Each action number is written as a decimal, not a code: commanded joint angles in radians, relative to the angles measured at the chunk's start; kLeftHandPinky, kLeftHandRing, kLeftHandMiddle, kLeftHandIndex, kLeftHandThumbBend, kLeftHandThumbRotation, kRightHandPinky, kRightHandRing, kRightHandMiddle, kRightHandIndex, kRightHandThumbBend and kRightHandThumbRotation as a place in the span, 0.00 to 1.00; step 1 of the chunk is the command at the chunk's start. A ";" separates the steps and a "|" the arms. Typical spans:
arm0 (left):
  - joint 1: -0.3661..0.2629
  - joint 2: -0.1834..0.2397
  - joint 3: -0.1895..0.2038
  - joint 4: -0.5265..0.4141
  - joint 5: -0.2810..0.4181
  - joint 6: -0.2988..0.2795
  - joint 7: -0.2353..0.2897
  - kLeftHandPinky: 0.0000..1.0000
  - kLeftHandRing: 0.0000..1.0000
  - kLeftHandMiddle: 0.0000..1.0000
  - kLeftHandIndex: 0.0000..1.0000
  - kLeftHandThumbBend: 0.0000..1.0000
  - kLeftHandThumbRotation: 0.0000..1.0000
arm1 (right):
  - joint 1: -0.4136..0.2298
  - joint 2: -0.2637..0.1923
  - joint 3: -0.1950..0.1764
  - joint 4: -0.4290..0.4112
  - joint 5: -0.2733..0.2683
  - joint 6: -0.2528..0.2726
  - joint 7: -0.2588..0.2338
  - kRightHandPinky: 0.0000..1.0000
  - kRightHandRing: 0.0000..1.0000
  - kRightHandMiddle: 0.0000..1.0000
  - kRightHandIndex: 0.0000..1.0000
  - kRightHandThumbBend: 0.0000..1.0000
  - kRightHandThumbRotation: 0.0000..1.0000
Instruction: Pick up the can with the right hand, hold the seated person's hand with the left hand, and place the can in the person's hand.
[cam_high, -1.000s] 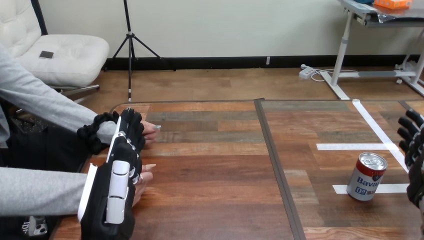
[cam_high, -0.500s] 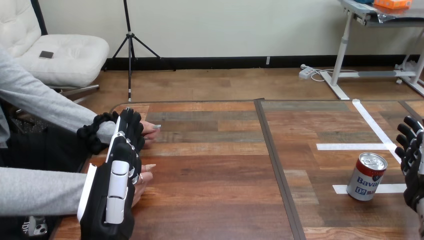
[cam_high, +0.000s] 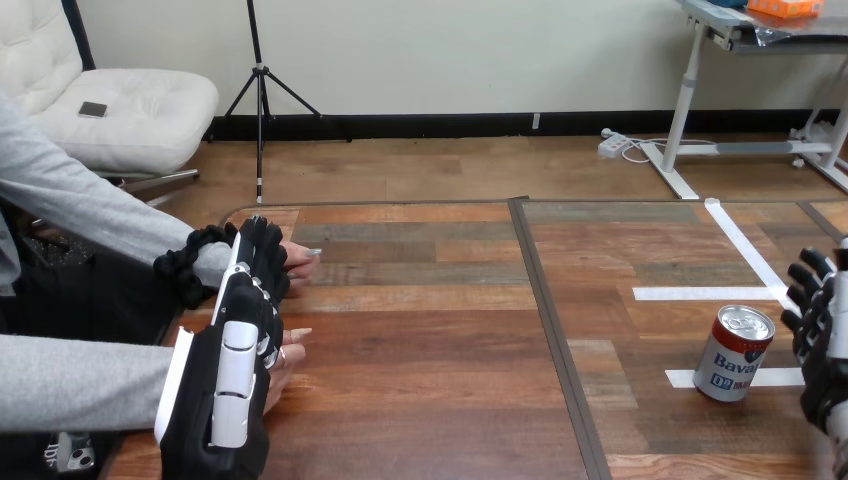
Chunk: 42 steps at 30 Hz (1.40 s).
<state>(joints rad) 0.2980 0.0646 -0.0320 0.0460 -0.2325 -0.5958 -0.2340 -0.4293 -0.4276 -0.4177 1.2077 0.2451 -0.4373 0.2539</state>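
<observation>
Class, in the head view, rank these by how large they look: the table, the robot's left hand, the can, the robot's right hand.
1. table, largest.
2. left hand, enlarged by nearness to the camera.
3. can and right hand look alike; the view's edge cuts the hand, so I leave them unranked.

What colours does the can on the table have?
The can is red and white, with a silver top; the head view shows it.

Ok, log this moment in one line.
can: upright, untouched | right hand: open, beside can, apart | left hand: at the person's farther hand, hold unclear
</observation>
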 joint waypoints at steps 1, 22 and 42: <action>0.000 -0.033 -0.004 -0.019 -0.004 -0.019 -0.002 1.00 1.00 1.00 1.00 0.56 1.00 | -0.079 -0.009 0.014 -0.004 -0.014 0.004 -0.011 1.00 1.00 0.96 0.95 1.00 1.00; 0.003 -0.032 -0.004 -0.022 -0.009 -0.018 -0.007 1.00 1.00 1.00 1.00 0.57 1.00 | -0.066 0.011 0.032 0.007 -0.040 0.008 -0.019 1.00 1.00 0.98 0.98 1.00 1.00; 0.008 -0.031 -0.004 -0.039 -0.017 -0.004 -0.006 1.00 1.00 1.00 1.00 0.56 1.00 | -0.065 0.014 0.021 0.009 -0.036 0.001 -0.008 1.00 1.00 0.98 0.98 1.00 0.94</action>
<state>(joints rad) 0.2985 0.0646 -0.0311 0.0459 -0.2425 -0.5951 -0.2411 -0.4292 -0.4234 -0.3961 1.2260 0.1989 -0.4255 0.2373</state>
